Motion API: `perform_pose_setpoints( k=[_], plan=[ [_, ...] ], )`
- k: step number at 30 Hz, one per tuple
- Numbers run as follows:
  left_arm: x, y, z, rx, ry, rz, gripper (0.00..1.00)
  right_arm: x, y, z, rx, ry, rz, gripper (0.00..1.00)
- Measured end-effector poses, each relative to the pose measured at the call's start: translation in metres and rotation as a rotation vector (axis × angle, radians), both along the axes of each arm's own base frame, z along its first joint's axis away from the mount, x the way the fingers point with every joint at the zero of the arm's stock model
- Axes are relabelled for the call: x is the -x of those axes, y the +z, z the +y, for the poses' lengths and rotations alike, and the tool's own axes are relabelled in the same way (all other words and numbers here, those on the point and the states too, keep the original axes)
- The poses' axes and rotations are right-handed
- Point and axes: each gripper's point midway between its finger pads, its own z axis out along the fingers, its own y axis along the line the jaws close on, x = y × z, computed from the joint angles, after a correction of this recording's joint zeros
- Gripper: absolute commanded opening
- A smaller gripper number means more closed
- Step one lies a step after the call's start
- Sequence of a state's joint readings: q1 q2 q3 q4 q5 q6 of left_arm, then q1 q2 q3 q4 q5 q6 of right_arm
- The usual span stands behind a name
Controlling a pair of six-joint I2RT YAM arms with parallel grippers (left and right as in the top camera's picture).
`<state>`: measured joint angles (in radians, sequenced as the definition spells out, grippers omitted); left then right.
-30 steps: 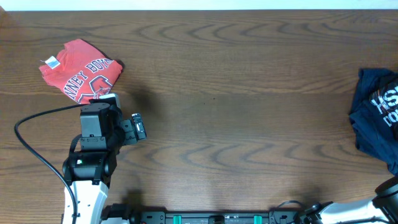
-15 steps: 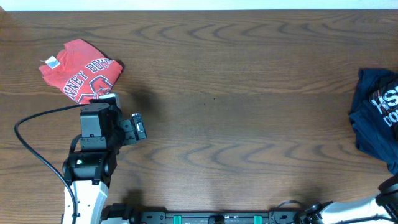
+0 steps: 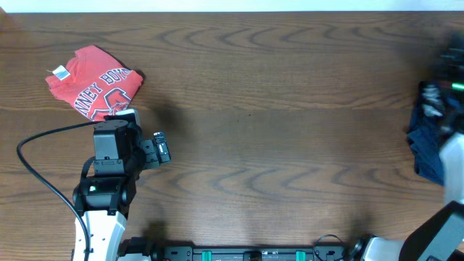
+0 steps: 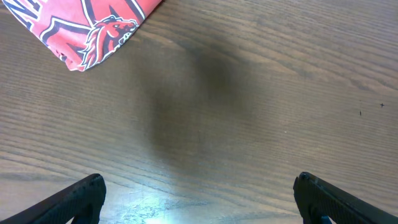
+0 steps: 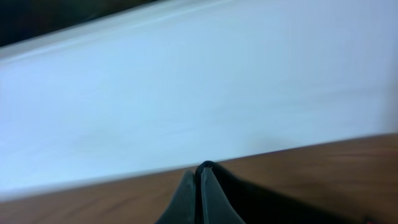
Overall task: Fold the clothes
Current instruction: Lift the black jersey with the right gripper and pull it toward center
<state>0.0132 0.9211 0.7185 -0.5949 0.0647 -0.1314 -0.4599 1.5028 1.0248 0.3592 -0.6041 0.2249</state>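
A broad brown wood-grain table (image 3: 290, 145) fills the room's middle, with a pale white wall (image 5: 199, 93) behind its far edge.

The right gripper (image 5: 199, 183) is pinched fully together, its two dark fingers meeting in a thin seam. A dark shape sits just beside them, but I cannot tell whether it is cloth caught in the pinch or only shadow. From above, that gripper is a blur at the table's right edge, over the crumpled dark navy T-shirt (image 3: 428, 156), and the pale right arm (image 3: 453, 167) reaches up to it from the near right corner.

Across the table the left gripper (image 4: 199, 199) is spread as wide as it goes and holds nothing, with only bare wood between its fingers (image 4: 81, 196). It hovers just beside the folded red T-shirt with white lettering (image 3: 94, 83), which lies near the far left corner.

I would guess the navy shirt is next to be pulled out and spread flat. The worry is the pinch itself. If it closed on air, the lift comes up empty. If it caught only a thin edge, the cloth could slip out partway. The heap lies right at the table's edge, so a sideways tug might spill it over, and the left gripper is well away from helping.
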Motion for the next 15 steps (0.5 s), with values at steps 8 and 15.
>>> perform_pose_setpoints(
  k=[8, 15],
  plan=[
    [0.002, -0.001, 0.000, 0.000, 0.000, 0.010, 0.98, 0.031, -0.082, 0.236, -0.044, 0.609, 0.350, 0.02],
    [0.002, -0.002, 0.000, 0.000, 0.000, 0.013, 0.98, 0.095, -0.124, 0.361, 0.134, 0.923, 0.451, 0.01]
  ],
)
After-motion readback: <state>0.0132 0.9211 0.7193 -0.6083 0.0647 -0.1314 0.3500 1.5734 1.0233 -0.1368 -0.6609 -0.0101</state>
